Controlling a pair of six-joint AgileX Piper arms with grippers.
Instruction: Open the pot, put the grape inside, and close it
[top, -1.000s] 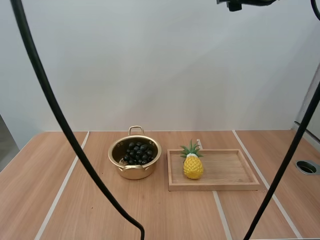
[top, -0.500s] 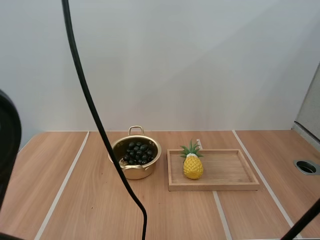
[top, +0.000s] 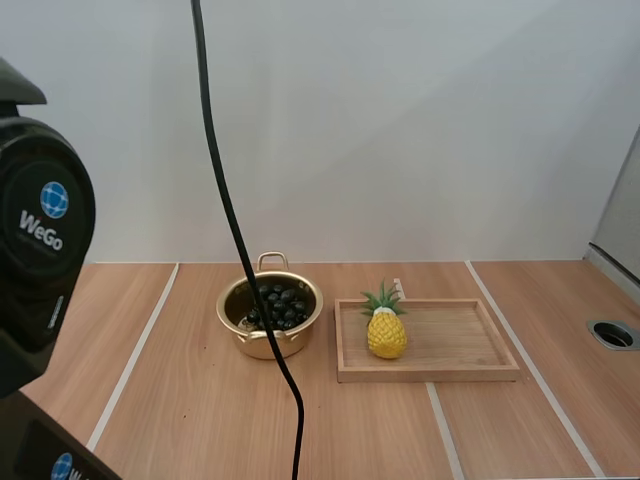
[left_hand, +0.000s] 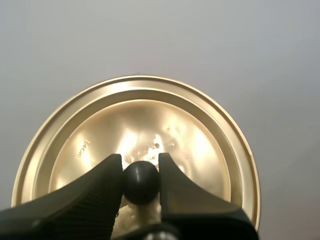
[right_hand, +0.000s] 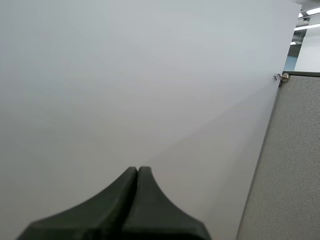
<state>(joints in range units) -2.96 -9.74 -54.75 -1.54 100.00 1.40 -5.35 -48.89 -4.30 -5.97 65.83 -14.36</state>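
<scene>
Well, my left hand (left_hand: 140, 166) pinches the black knob (left_hand: 141, 184) of the golden lid (left_hand: 192, 130), one finger on each side of it. The lid's knobbed face is turned toward my wrist, with nothing but a plain pale surface behind it. My right hand (right_hand: 137, 173) holds nothing. Its fingers are pressed together into one dark wedge, and it points at a blank pale wall. From the high view, the golden pot (top: 266, 346) sits uncovered on the wooden worktop (top: 190, 410), and the bunch of dark grapes (top: 277, 306) lies inside it. Just to the pot's right, apart from it by a narrow gap, rests a wooden tray (top: 455, 342). A small yellow pineapple (top: 386, 332) stands upright at the tray's left end. Part of my left arm (top: 40, 265) looms large and black at that view's left edge.
</scene>
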